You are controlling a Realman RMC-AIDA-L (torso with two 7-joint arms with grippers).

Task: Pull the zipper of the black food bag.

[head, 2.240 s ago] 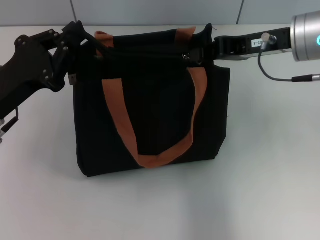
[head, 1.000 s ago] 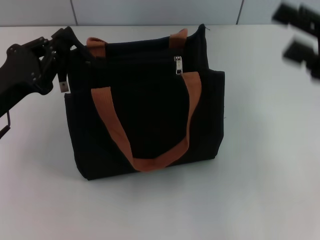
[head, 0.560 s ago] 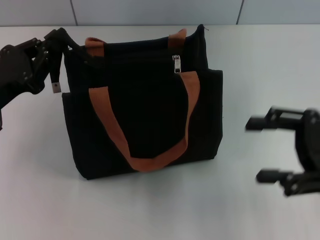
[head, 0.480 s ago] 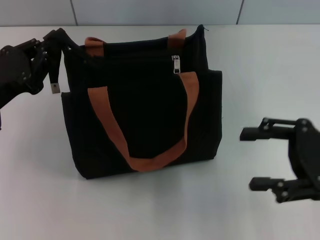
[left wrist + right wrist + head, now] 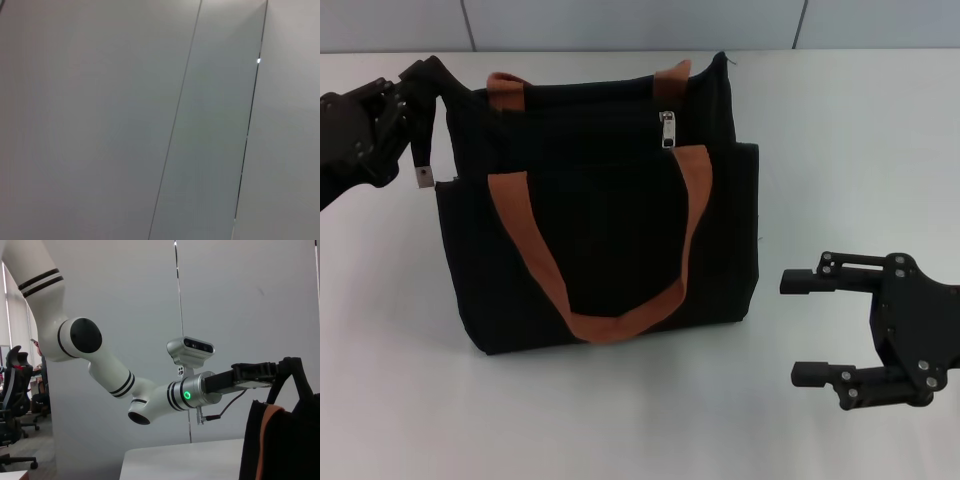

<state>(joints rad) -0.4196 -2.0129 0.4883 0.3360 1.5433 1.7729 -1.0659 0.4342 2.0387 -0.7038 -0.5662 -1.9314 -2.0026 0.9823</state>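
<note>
The black food bag stands upright mid-table with its orange-brown straps hanging down the front. Its zipper, a small silver pull tab, hangs on the top track right of centre, with nothing touching it. My left gripper is shut on the bag's top left corner, where a black strip with a silver end dangles. The right wrist view shows that same grip on the bag. My right gripper hovers open and empty, low and to the right of the bag.
The white table spreads around the bag, with a grey panelled wall behind it. The left wrist view holds only wall panels. The left arm's white links reach across the right wrist view.
My right gripper has left the zipper at the bag's top and moved to the front right, open. The left gripper has kept its hold and drawn the bag slightly left.
</note>
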